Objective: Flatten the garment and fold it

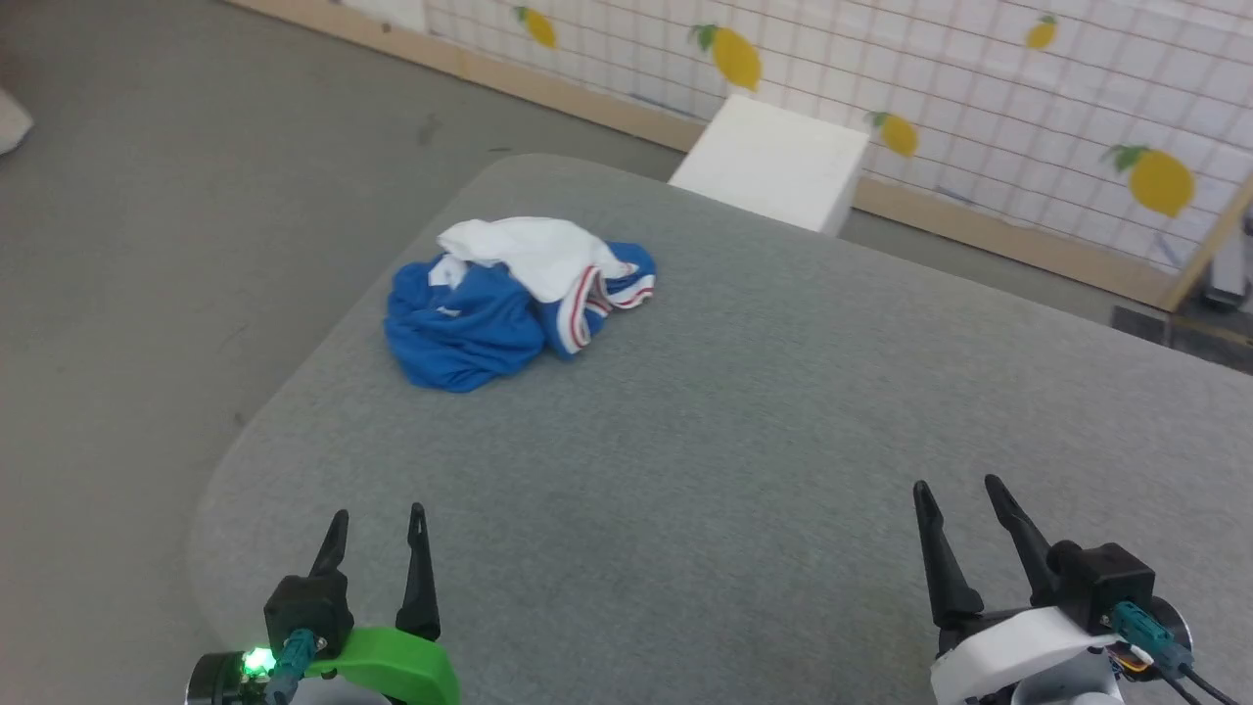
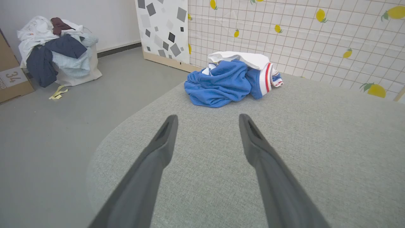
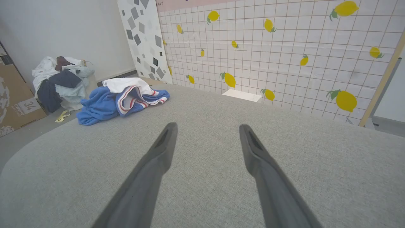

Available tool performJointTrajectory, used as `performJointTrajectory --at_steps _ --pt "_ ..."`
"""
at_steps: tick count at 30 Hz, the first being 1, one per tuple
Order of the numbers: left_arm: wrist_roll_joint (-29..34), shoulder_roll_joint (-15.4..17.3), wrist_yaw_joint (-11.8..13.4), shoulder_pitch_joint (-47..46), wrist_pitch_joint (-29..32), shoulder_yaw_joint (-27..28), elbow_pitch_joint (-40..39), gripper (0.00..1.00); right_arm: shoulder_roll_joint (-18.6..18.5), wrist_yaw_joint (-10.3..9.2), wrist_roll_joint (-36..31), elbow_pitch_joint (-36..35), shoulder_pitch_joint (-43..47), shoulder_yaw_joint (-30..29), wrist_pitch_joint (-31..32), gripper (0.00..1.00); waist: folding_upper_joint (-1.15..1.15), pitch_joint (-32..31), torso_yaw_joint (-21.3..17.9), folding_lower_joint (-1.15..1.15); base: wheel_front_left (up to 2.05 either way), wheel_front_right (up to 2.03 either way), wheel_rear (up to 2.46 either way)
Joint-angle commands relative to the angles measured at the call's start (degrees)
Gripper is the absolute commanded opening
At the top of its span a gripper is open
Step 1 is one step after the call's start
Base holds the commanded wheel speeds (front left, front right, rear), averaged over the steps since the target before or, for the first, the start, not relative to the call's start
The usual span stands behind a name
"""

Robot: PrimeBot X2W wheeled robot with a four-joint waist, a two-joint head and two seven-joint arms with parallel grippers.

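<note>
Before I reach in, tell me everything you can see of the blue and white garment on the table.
The garment is a soft royal-blue jersey with white fabric bunched on top and red-and-white striped trim showing on its right side. It lies crumpled in a loose heap, not yet flattened, toward the far left of the grey cloth-covered table, near its edge. Nothing but the table touches it.

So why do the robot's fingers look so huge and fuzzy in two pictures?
Left wrist view: the left gripper sits right by the wide-angle lens, so its fingers loom big and soft-edged; the garment farther off is crisp. Right wrist view: same for the right gripper. Head view: both look small and sharp, under even light.
</note>
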Motion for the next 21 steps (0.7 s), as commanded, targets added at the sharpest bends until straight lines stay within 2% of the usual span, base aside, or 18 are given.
performJointTrajectory --at_steps 1,11,21 --pt "0.20 0.42 0.04 -0.06 0.16 0.02 0.10 1.00 0.00 -0.08 0.15 0.22 -0.93 0.19 -0.34 1.00 0.00 0.12 2.25 0.00 0.00 0.00 0.00" --pt "-0.71 0.80 0.71 0.52 0.69 0.13 -1.14 1.00 0.00 -0.08 0.09 1.37 -1.03 0.88 -0.34 1.00 0.00 0.11 5.23 0.00 0.00 0.00 0.00" --pt "-1.21 0.98 0.81 0.66 0.61 -0.36 -1.25 1.00 0.00 -0.08 0.19 1.37 -0.66 1.14 -0.34 1.00 0.00 0.26 5.89 0.00 0.00 0.00 0.00"
